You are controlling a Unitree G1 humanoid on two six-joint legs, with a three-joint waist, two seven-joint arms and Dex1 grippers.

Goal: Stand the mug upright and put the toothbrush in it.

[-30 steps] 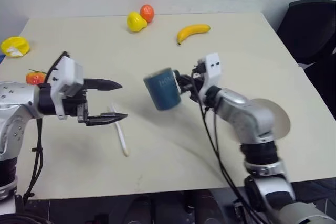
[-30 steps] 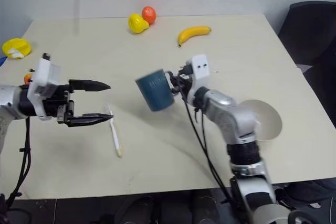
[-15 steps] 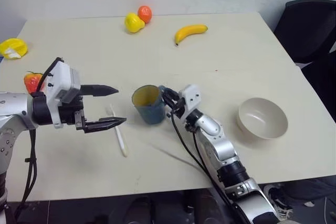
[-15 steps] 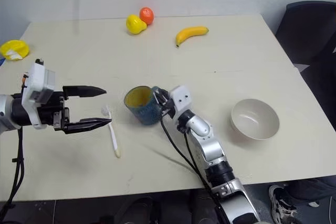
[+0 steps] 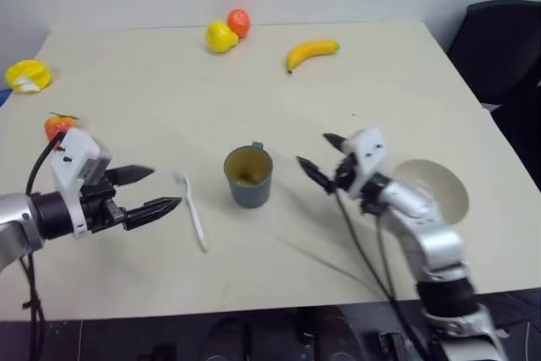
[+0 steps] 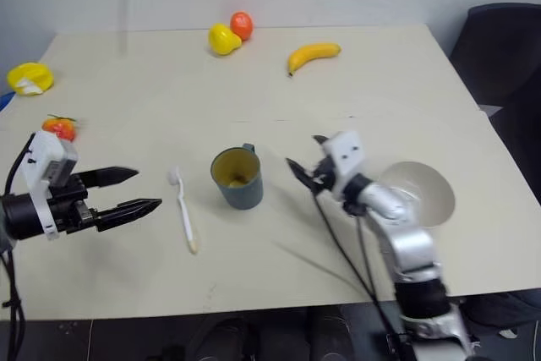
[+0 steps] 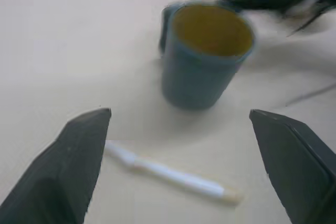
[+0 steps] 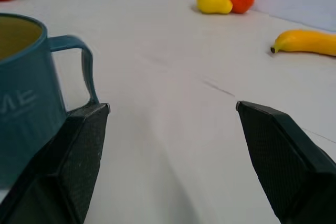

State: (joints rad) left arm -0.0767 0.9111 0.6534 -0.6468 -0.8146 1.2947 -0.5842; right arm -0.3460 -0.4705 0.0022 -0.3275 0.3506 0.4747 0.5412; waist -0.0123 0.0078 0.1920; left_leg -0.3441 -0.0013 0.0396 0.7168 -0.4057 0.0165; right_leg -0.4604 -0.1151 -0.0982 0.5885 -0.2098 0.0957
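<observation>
The dark teal mug (image 5: pixel 248 177) stands upright on the table with its yellowish inside showing and its handle (image 8: pixel 79 61) turned to the far side. Nothing holds it. The white toothbrush (image 5: pixel 192 209) lies flat just left of the mug, head toward the far side. My right gripper (image 5: pixel 312 148) hovers open a short way right of the mug, pointing at it with nothing between its fingers. My left gripper (image 5: pixel 166 187) is open and empty, left of the toothbrush, aimed at the toothbrush (image 7: pixel 168 174) and the mug (image 7: pixel 207 53).
A beige bowl (image 5: pixel 435 188) sits behind my right forearm. A banana (image 5: pixel 311 50), a yellow fruit (image 5: pixel 220 36) and an orange one (image 5: pixel 238 21) lie at the far edge. A yellow object (image 5: pixel 25 75) and a red-orange fruit (image 5: pixel 57 126) lie far left. A black chair (image 5: pixel 499 40) stands right.
My right gripper set the mug upright on the table, opened and drew back to the right. My left gripper moved left and lower, staying open.
</observation>
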